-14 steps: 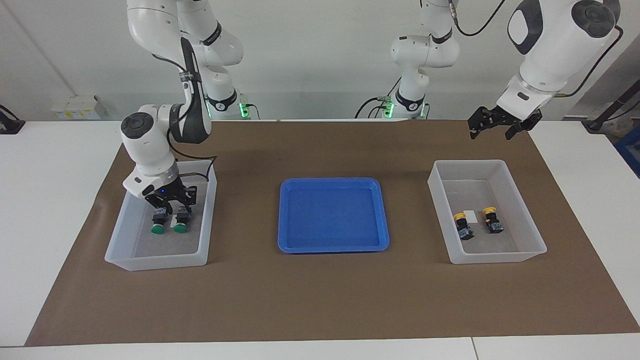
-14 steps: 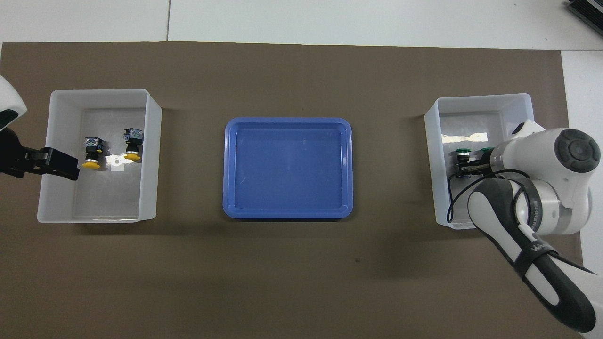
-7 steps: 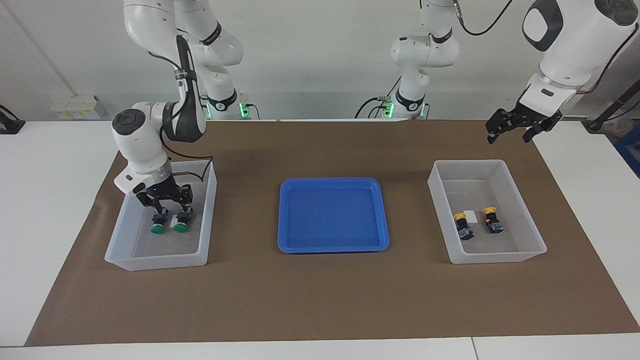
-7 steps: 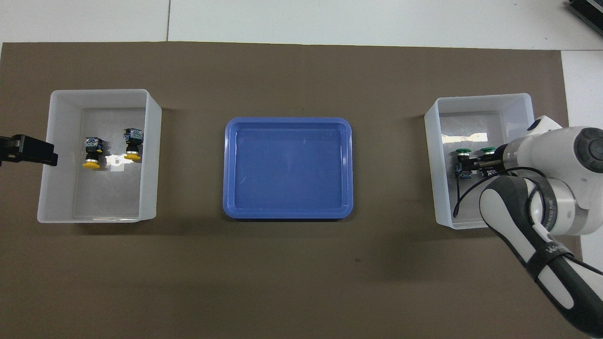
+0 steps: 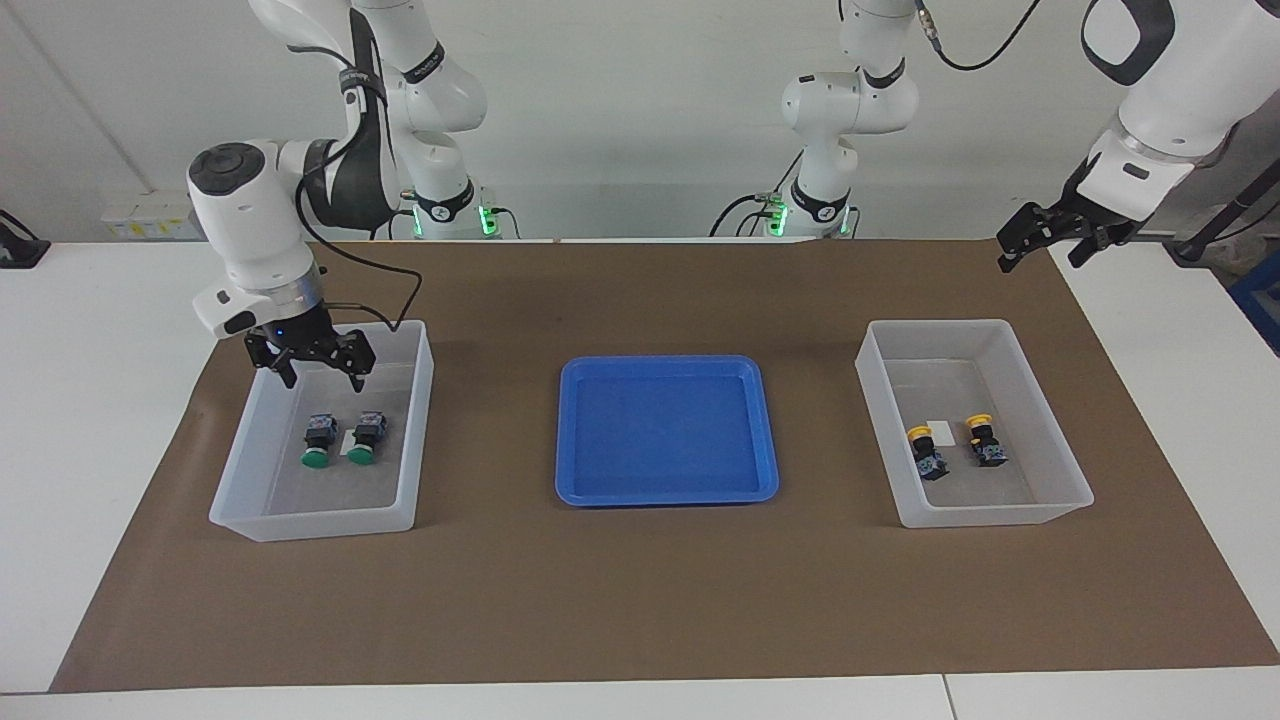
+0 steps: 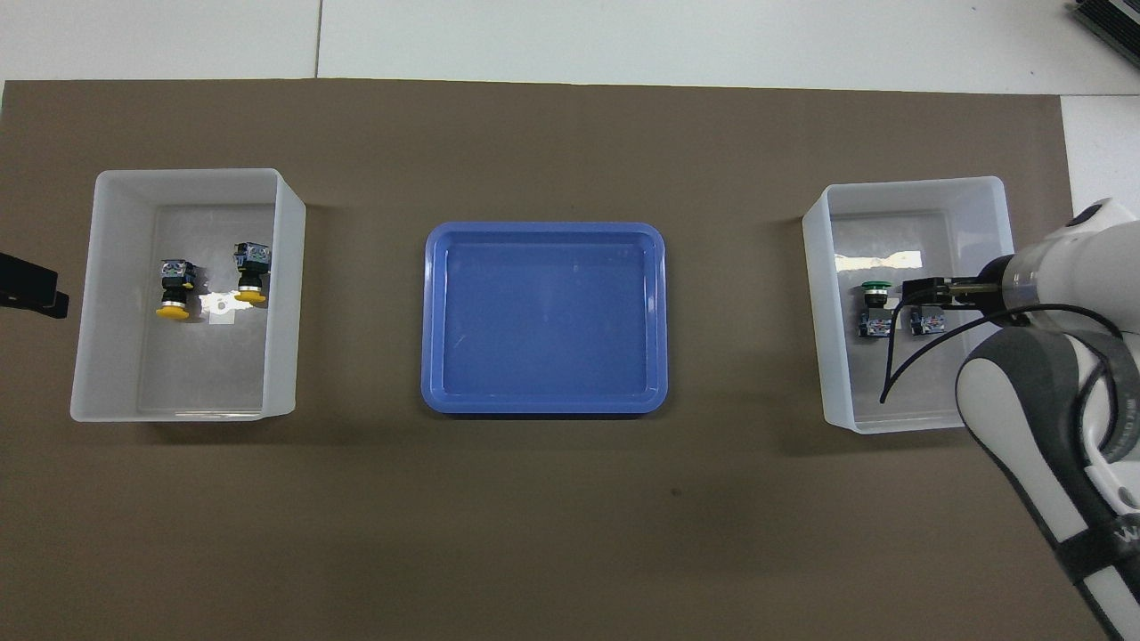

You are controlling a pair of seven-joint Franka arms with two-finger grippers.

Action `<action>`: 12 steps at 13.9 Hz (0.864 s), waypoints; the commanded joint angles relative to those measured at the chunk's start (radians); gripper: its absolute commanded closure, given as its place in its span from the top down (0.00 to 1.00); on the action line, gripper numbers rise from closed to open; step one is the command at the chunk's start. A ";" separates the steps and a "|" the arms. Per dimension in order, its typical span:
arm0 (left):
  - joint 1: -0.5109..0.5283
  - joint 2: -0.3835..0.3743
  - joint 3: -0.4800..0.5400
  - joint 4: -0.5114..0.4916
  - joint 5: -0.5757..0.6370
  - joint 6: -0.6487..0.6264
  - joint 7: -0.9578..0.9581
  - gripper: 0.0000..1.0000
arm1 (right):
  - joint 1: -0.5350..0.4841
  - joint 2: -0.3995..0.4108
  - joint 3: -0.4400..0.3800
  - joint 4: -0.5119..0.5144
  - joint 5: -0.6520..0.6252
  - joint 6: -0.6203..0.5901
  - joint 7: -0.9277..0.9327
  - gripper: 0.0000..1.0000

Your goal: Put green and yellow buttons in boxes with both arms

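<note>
Two green buttons (image 5: 318,446) (image 5: 363,442) lie side by side on the floor of the box (image 5: 318,526) at the right arm's end of the table. My right gripper (image 5: 324,381) hangs open and empty above that box's rim, over the buttons. In the overhead view it covers part of one green button (image 6: 927,319); the other green button (image 6: 875,303) shows whole. Two yellow buttons (image 5: 925,450) (image 5: 985,440) lie in the box (image 5: 1000,516) at the left arm's end. My left gripper (image 5: 1037,264) is open and empty, raised over the mat's corner by that box.
A shallow blue tray (image 5: 665,362) with nothing in it sits mid-table between the two boxes. A brown mat (image 5: 640,600) covers the working area, with white tabletop around it. A small white label (image 5: 940,427) lies between the yellow buttons.
My right gripper has opened off the green buttons and risen out of its box. My left gripper, open throughout, has lifted and swung outward toward its end of the table.
</note>
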 commanded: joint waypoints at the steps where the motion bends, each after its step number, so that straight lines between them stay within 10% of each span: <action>1: 0.009 0.073 0.000 0.119 -0.012 -0.081 0.008 1.00 | -0.005 -0.023 0.006 0.111 0.022 -0.152 0.014 1.00; 12: 0.003 0.025 0.004 0.012 -0.036 0.082 0.045 1.00 | -0.006 0.018 0.007 0.503 0.081 -0.578 0.017 1.00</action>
